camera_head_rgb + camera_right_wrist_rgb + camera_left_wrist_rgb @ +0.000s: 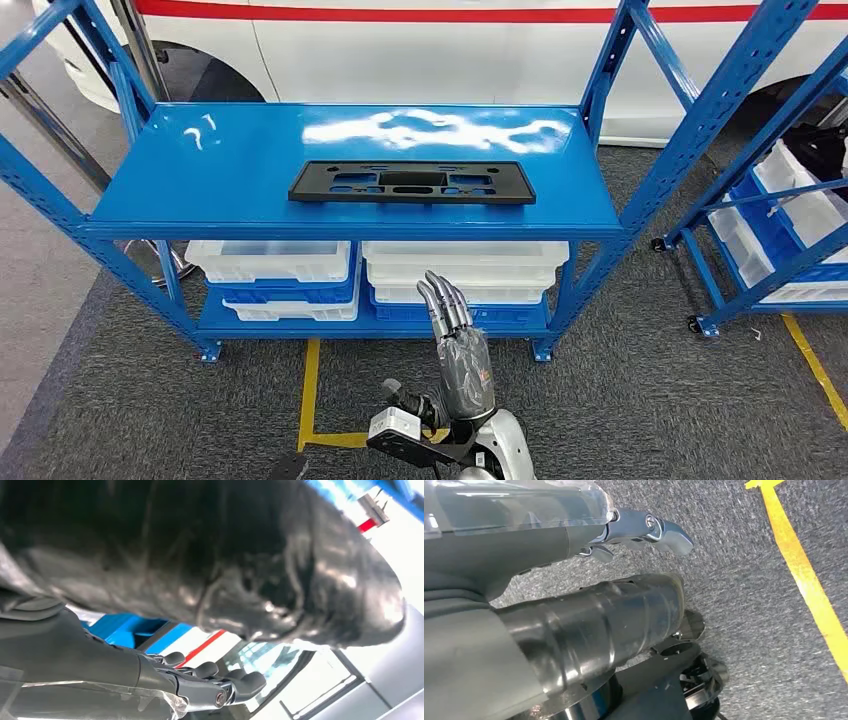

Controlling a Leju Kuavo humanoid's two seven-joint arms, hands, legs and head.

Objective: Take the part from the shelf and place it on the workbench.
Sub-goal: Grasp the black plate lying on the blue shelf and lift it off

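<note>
Black flat part (411, 183) lying on the blue shelf (200, 190) top. Right robot hand (455, 345) raised before it, fingers straight, holding nothing. Left robot hand (574, 545) hanging over carpet, empty, fingers apart.

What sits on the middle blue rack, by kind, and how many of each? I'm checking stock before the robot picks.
Flat black plastic part with cut-outs, on the top deck of the blue metal rack: 1
Stacks of white and blue plastic trays, on the bottom deck: 2
Total: 3
The trays within each stack are nested too tightly to count.
</note>
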